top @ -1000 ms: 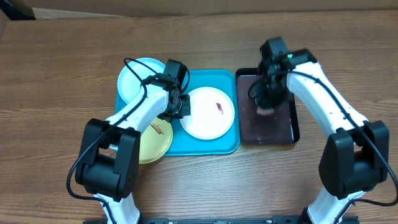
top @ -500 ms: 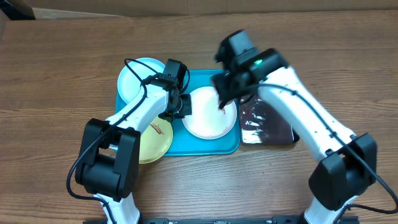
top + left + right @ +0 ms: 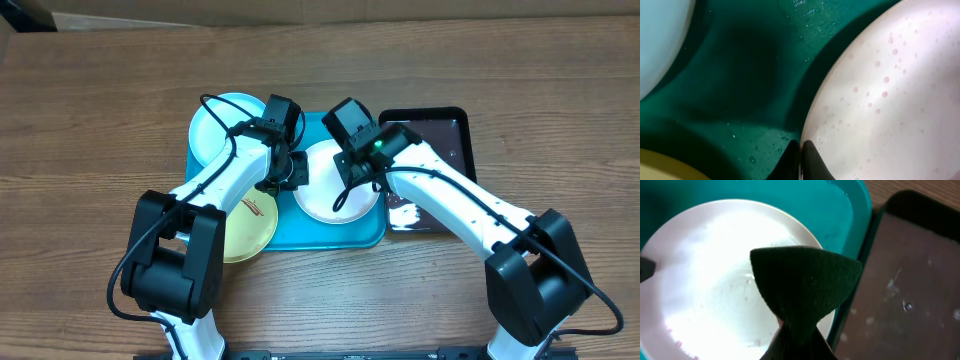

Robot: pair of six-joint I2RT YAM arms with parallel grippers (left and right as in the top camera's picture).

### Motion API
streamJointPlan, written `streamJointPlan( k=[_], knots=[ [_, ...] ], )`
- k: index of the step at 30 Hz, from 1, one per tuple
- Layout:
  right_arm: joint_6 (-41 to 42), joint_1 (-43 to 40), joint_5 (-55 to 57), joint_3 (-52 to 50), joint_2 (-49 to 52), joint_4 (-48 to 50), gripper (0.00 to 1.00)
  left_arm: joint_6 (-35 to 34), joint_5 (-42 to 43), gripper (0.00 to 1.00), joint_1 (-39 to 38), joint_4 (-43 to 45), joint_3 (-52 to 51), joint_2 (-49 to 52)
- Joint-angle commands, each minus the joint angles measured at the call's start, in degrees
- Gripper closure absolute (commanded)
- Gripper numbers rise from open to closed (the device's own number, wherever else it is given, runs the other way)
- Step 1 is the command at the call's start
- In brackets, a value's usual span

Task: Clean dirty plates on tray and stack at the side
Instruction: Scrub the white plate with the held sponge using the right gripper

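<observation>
On the wooden surface (image 3: 90, 110) the turquoise tray (image 3: 335, 232) holds 3 plates. The white plate (image 3: 318, 195) lies flat in its right half. The light blue plate (image 3: 215, 125) sits over the tray's far left corner, and the yellow-green plate (image 3: 250, 228), which carries a brown smear, overlaps the near left corner. The left tool (image 3: 801, 159) has its 2 fingertips pressed together on the left rim of the white plate (image 3: 890, 100), pinching that edge, with the wet tray floor (image 3: 740, 75) just beside it. The right tool (image 3: 797, 347) is clamped on a dark green pad (image 3: 805, 285), which hangs over the right part of the white plate (image 3: 705, 280); whether the pad touches the plate cannot be told. Small droplets speckle the white plate. A black tray (image 3: 445, 130) lies just beside the turquoise tray's right edge, its glossy floor wet.
</observation>
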Motion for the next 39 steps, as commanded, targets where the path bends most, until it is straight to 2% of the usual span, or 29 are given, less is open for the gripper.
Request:
streamJointPlan(
  k=[1, 15, 28, 39],
  knots=[
    [3.02, -0.04, 4.81, -3.23, -0.44, 3.48, 0.96, -0.39, 0.55, 0.96, 0.09, -0.22, 0.92, 0.81],
    [3.23, -0.04, 5.29, -8.76, 0.39, 12.31, 0.96, -0.37, 0.55, 0.96, 0.11, -0.57, 0.92, 0.81],
    [5.38, -0.42, 5.66, -8.76, 9.35, 16.04, 0.96, -0.37, 0.42, 0.96, 0.09, -0.57, 0.92, 0.81],
    [5.51, -0.96, -1.73, -8.76, 11.13, 15.47, 0.96, 0.09, 0.42, 0.96, 0.09, -0.59, 0.92, 0.81]
  ],
)
